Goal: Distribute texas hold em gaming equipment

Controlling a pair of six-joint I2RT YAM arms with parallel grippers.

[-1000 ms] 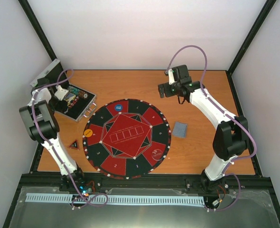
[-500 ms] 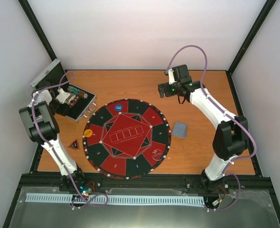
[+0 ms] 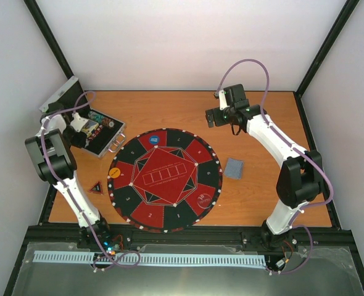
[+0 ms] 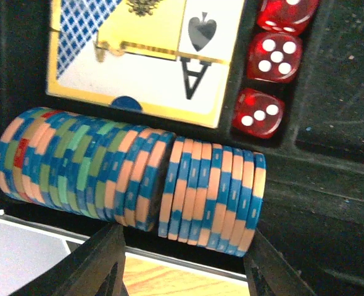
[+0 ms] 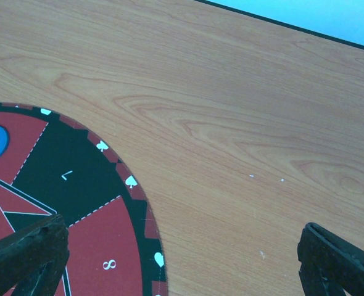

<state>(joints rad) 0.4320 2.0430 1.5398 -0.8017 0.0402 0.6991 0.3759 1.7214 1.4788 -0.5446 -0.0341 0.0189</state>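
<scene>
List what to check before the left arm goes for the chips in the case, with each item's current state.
1. Left gripper open and empty: ok, jaws apart with nothing between them.
2. Chip row in front of it: ok, standing on edge in the case, just beyond the gripper and not touched.
3. Row compact: not ok, a split divides it into two groups.
4. Clearance from the case rim: cannot tell.
5. Right gripper out of the way: ok, open and empty above the edge of the mat.
6. Card stack on the table right of the mat: ok.
</scene>
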